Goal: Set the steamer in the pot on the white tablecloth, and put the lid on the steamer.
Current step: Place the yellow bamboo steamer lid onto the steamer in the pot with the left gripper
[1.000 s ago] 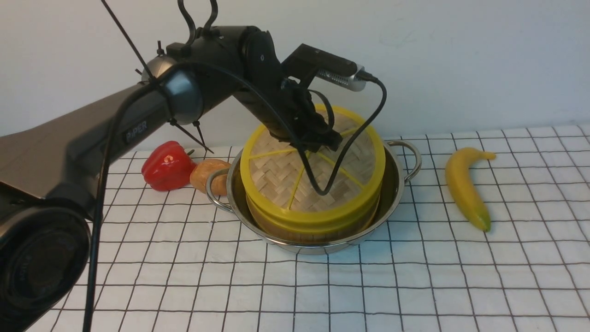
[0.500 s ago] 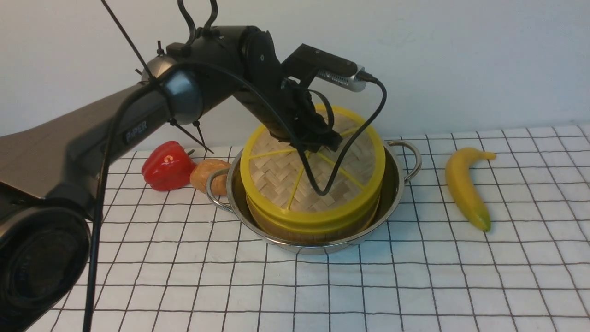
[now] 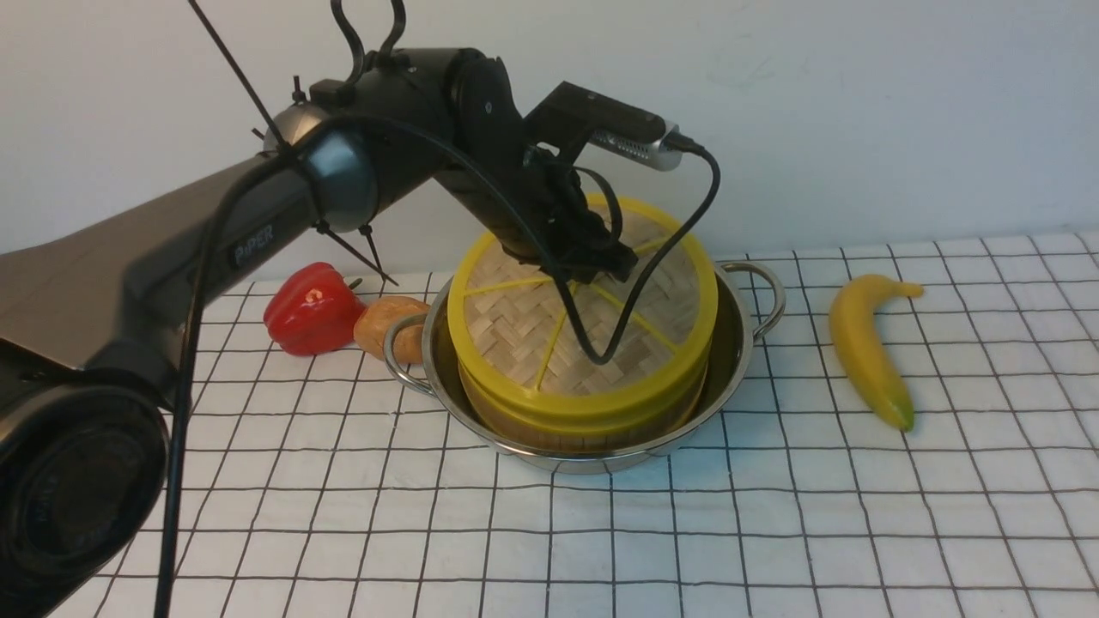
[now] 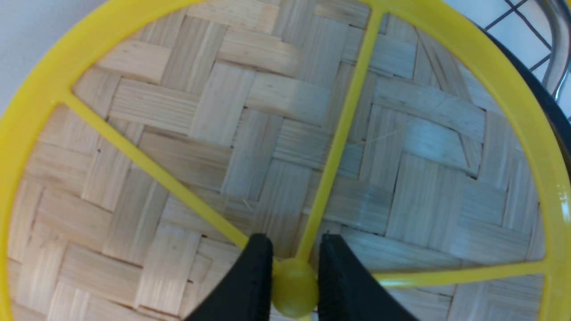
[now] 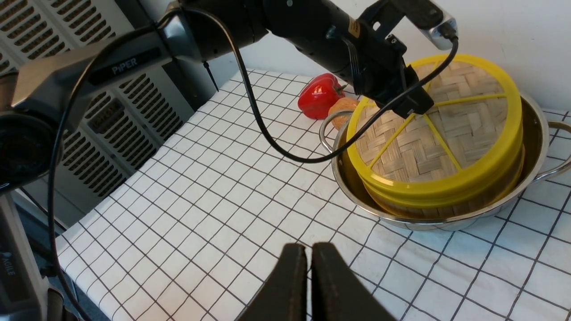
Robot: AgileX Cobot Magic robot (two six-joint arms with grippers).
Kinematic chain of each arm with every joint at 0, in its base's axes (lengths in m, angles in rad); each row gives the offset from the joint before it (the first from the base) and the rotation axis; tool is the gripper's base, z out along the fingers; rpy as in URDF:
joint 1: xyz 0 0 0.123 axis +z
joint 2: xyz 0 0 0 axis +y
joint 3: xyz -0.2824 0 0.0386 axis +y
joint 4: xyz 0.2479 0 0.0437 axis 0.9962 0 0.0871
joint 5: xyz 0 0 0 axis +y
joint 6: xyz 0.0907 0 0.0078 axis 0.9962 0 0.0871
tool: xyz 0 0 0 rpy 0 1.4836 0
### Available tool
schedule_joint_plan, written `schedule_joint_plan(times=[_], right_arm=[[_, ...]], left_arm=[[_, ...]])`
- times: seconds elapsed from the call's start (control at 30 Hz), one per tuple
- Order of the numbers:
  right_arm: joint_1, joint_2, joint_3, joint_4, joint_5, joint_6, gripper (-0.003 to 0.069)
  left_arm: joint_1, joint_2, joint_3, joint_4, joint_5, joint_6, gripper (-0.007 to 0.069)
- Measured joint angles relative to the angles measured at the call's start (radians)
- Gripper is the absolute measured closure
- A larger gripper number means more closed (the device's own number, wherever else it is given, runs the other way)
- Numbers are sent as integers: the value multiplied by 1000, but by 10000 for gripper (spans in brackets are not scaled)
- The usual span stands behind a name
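The worktop (image 3: pixel 343 549) is covered from edge to edge by a white tablecloth (image 3: pixel 859 515) ruled with a thin black grid. At the far edge a plain pale wall (image 3: pixel 859 103) is met. In the right wrist view a grey panel with rows of louvred vents (image 5: pixel 89 116) is seen beyond the worktop's left edge.

A wide steel pot (image 3: pixel 740 343) with two loop handles is set on the cloth near the middle of the far edge. The steamer (image 3: pixel 584 421) is seated inside the pot, and only its bamboo wall is shown. The woven lid (image 3: pixel 515 326) is laid on top of it, yellow rim over yellow rim. Whether it is fully settled cannot be told.

The left claw (image 4: pixel 294 244) is lowered onto the centre of the lid. The yellow knob (image 4: pixel 294 290) where the spokes meet is pinched between its two black fingers (image 4: pixel 256 272). A black cable (image 3: pixel 635 292) is looped from the wrist over the weave.

The right claw (image 5: pixel 309 254) is held above the bare cloth, well apart from the pot on its near side. Its fingers are pressed together with nothing between them.

A red pepper (image 3: pixel 311 309) and a rounded brown item (image 3: pixel 391 322) are placed side by side toward the far edge, on the pot's left, the brown one just beside a handle. A banana (image 3: pixel 867 348) is laid toward the far right corner, well apart from the pot.
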Motion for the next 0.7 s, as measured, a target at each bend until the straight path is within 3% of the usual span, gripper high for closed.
schedule_joint_plan(times=[0.7], right_arm=[[0,0,0,1,0,0,615]], left_arm=[[0,38,-6,-9,-23,0,501]])
